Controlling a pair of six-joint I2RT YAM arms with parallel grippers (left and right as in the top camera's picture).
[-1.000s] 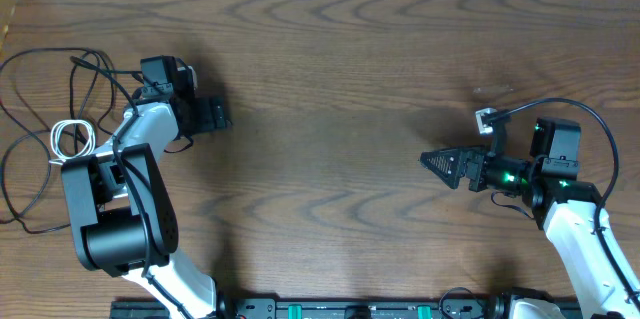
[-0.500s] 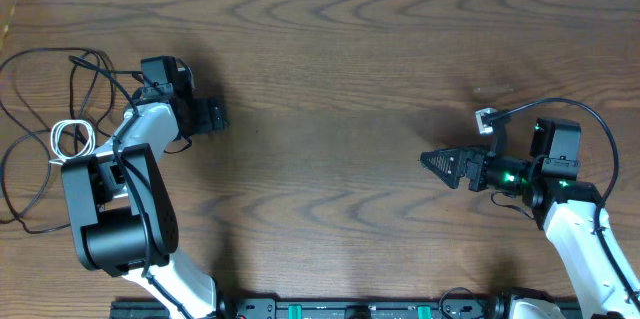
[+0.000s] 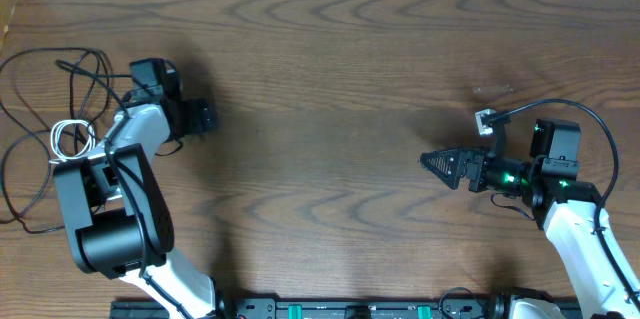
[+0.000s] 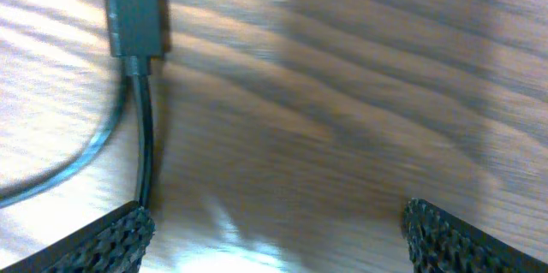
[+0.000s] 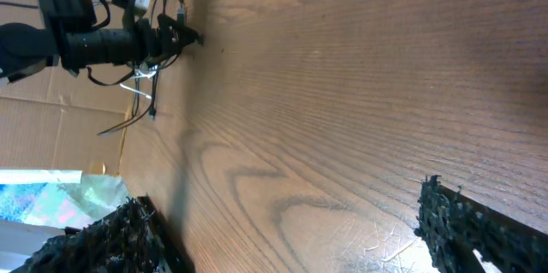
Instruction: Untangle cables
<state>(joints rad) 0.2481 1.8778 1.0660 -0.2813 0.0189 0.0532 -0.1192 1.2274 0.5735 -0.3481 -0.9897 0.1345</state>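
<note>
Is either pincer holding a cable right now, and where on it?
Neither. The left pincer is open, with the black cord lying at its side, not clamped; the right pincer is open and empty.

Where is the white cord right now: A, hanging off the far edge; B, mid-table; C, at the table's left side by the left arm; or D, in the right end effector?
C: the white cord lies coiled at the left side, among the black cord's loops, beside the left arm.

Wooden table (image 3: 330, 59) with looping black cord (image 3: 38, 52) and white cord (image 3: 68, 126)
</note>
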